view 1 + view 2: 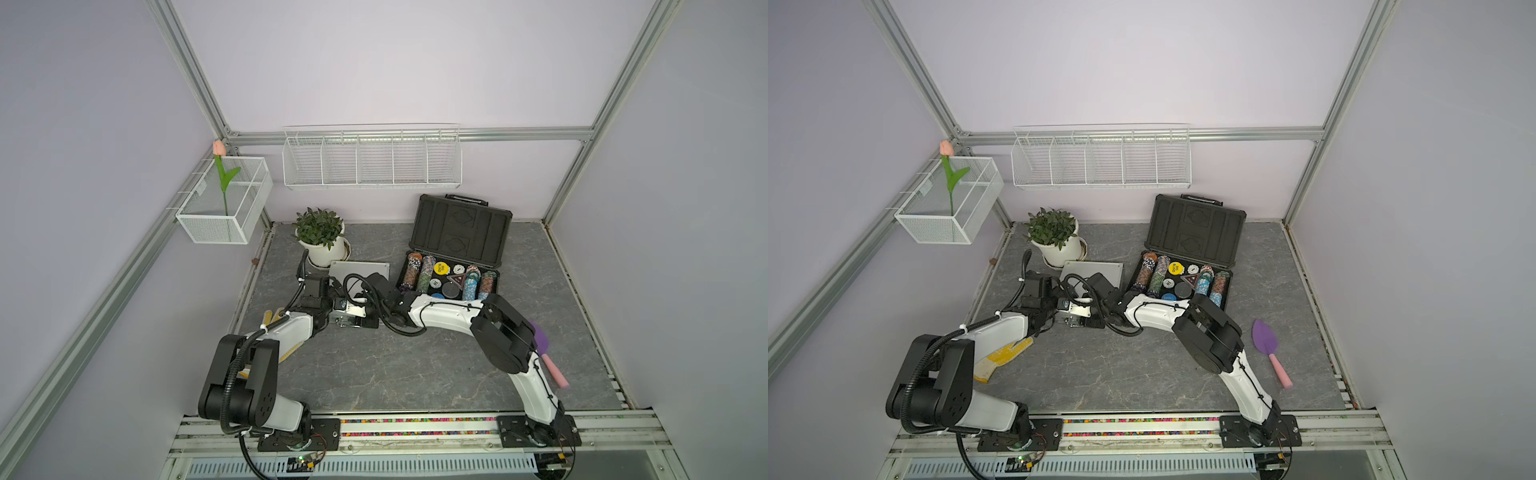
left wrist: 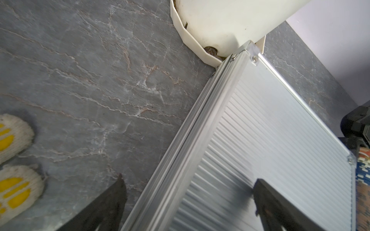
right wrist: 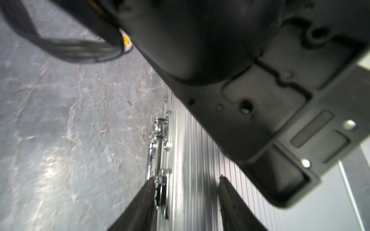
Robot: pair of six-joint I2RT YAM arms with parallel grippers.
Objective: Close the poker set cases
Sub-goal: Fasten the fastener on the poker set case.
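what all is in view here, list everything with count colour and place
silver case: 1, ribbed aluminium, lid down, beside the plant pot, under both grippers
dark case: 1, black-lined, lid up, back right of the table
poker chips: several rows, mixed colours, in the dark case
potted plant: 1, green in a white pot, back left
wire basket: 1, white, long, on the back wall
mesh basket: 1, white, on the left rail
tulip: 1, pink with green stem, in the mesh basket
glove: 1, white and yellow, under the left arm
trowel: 1, purple with pink handle, right side
table: 1, grey marbled
left gripper: 1, black, open, over the silver case's edge
right gripper: 1, black, astride the silver case's latch edge
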